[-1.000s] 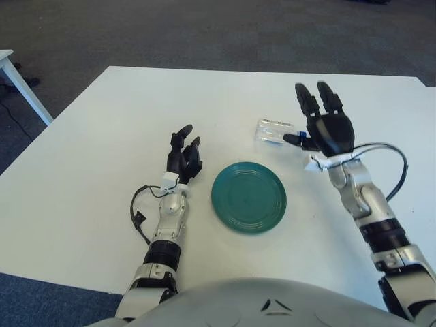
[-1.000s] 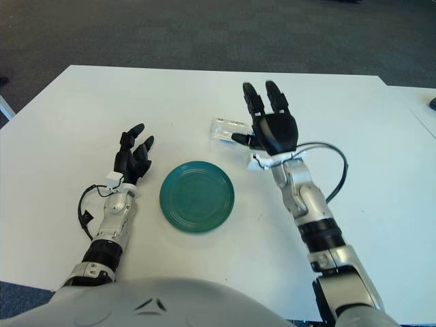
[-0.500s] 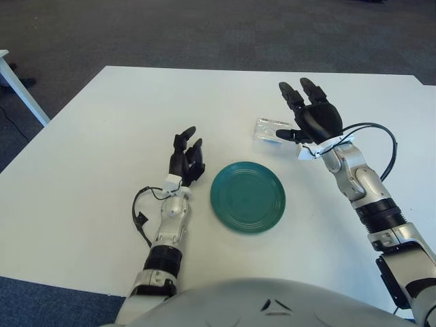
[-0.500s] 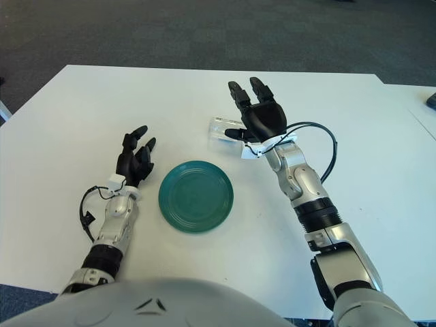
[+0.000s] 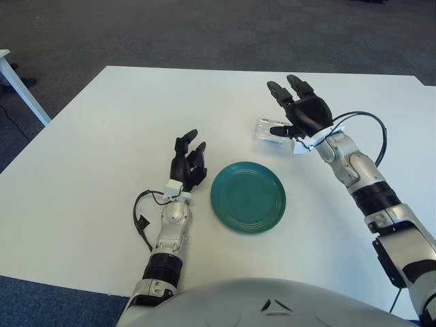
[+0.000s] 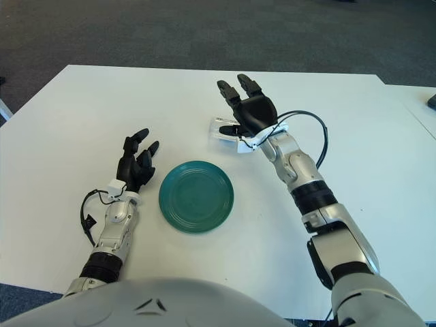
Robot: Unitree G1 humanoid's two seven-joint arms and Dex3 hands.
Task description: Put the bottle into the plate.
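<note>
On the white tabletop [image 5: 95, 150] we see the left robot hand [image 5: 187, 162] idle, fingers loosely spread; the green plate [image 5: 248, 197] holds nothing. The clear bottle [image 5: 267, 130] lies beyond it, partly hidden by the right robot hand [image 5: 302, 112], open-fingered, now further over it than before

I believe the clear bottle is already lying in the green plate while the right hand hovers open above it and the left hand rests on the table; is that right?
Not quite: the bottle is not in the green plate. It lies on the white table beyond the plate, apart from it, as the left eye view shows. The right hand does hover open above it, and the left hand rests on the table.
</note>
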